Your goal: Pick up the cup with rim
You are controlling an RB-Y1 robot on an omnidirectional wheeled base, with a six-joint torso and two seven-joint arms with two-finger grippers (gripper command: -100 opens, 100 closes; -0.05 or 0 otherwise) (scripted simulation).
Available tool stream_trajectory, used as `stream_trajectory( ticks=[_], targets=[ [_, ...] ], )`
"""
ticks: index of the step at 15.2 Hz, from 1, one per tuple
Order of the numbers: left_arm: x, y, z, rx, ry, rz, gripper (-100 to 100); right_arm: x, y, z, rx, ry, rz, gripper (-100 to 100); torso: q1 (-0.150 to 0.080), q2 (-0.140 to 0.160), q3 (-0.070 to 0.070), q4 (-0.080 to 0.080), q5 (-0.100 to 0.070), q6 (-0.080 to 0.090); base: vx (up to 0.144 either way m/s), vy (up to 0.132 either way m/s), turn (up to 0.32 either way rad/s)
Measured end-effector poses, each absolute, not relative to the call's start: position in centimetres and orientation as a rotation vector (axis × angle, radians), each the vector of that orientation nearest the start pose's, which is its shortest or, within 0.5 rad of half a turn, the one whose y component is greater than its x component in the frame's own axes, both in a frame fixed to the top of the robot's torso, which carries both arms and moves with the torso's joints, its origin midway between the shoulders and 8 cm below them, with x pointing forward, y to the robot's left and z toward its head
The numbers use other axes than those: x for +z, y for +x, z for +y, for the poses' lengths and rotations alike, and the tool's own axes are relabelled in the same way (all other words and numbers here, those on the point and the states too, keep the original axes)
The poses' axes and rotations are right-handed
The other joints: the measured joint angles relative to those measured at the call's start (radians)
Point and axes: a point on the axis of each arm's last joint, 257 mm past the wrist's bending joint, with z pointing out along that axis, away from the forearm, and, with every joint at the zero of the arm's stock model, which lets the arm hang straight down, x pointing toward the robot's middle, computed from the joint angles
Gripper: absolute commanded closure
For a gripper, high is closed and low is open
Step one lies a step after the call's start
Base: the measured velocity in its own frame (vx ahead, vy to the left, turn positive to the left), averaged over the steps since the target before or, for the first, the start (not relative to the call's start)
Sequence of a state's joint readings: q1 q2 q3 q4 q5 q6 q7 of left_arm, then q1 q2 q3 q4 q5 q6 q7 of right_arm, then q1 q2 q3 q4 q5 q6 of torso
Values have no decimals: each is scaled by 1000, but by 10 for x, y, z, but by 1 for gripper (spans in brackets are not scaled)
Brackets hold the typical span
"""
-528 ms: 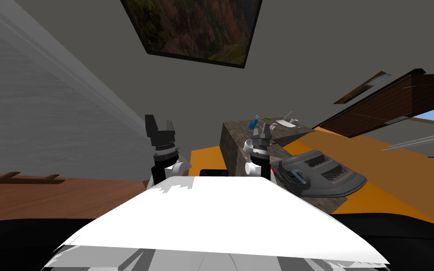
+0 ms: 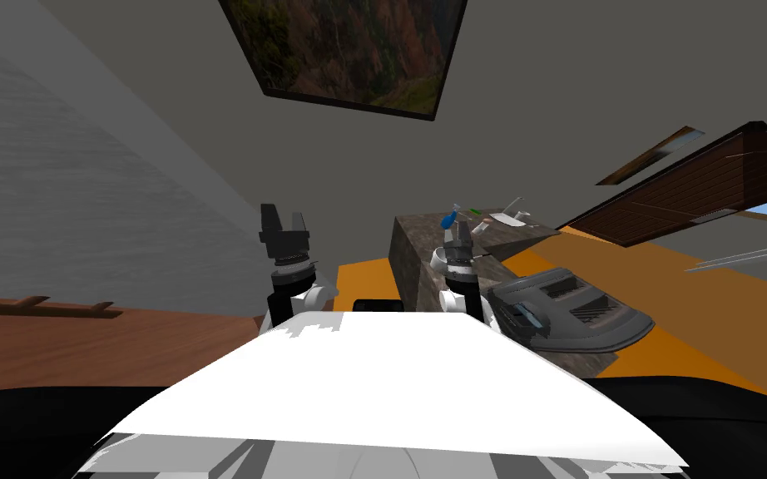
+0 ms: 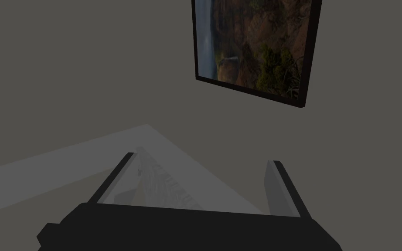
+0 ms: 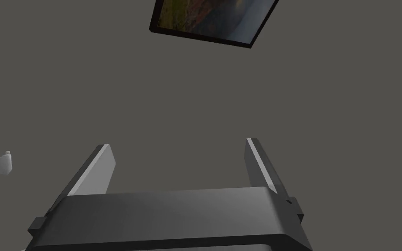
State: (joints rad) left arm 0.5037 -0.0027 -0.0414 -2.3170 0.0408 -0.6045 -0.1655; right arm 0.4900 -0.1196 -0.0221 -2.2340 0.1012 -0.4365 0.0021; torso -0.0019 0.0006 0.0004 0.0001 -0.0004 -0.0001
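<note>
Left of the counter (image 2: 411, 249), the left gripper (image 2: 283, 214) hangs empty, fingers spread wide. At the counter's near left edge sits a small white thing, probably the cup (image 2: 437, 259), though I can't be sure. The right gripper (image 2: 460, 234) hovers over the counter just beside it, wide open and aimed at the wall. Nothing is gripped; lowering, closing and lifting are all left to do.
</note>
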Motion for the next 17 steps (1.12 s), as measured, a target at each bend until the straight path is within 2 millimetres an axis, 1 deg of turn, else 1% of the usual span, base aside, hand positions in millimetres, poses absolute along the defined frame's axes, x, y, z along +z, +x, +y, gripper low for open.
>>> stream_trajectory(
  ticks=[6,17],
  targets=[
    [58,318,268,-1238,-527,521,0,-25,368,-263,1145,485,960,-100,0,0,0,0,0,0,-8,-18,43],
    [58,318,268,-1238,-527,521,0,-66,369,-260,1040,297,1200,-100,0,0,0,0,0,0,-9,-18,56]
  ],
)
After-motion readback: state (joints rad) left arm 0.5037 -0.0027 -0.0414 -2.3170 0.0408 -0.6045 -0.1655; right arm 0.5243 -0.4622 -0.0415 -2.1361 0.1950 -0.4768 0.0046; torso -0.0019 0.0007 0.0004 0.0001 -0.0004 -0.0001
